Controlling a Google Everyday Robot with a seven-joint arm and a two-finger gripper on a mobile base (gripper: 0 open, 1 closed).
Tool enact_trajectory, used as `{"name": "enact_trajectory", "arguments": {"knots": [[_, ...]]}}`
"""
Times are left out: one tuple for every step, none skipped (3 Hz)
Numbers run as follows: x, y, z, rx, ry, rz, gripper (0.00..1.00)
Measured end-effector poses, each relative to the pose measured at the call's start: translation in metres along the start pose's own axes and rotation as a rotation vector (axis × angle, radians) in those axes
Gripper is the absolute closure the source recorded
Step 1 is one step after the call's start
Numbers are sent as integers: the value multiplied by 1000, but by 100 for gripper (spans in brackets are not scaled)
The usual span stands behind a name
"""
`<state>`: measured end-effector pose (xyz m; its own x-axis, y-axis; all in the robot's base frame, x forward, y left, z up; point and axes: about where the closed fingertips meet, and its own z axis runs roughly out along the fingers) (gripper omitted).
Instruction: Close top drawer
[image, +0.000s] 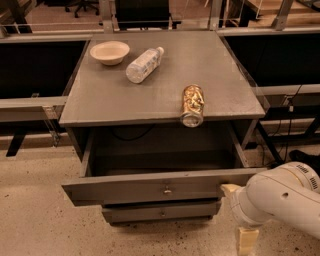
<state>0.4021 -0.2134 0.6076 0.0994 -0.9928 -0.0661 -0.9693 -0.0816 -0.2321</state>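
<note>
Reaching low frm R, end effector (236, 219) spread apart, tip at top drawer (145, 188).

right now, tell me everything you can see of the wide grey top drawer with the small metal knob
The wide grey wooden top drawer stands well open, level, jutting out from under the grey tabletop. Nothing shows in its dark, deep interior. Its tall, plain front panel has one small metal knob at its centre. The gripper is at the panel's right end, seemingly against it.
</note>
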Motion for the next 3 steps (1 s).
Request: {"name": "enact_trajectory", "arguments": {"knots": [[1,-2,3,-10,13,1,0],[4,-9,8,-13,16,5,18],[9,-45,4,34,-3,20,41]]}}
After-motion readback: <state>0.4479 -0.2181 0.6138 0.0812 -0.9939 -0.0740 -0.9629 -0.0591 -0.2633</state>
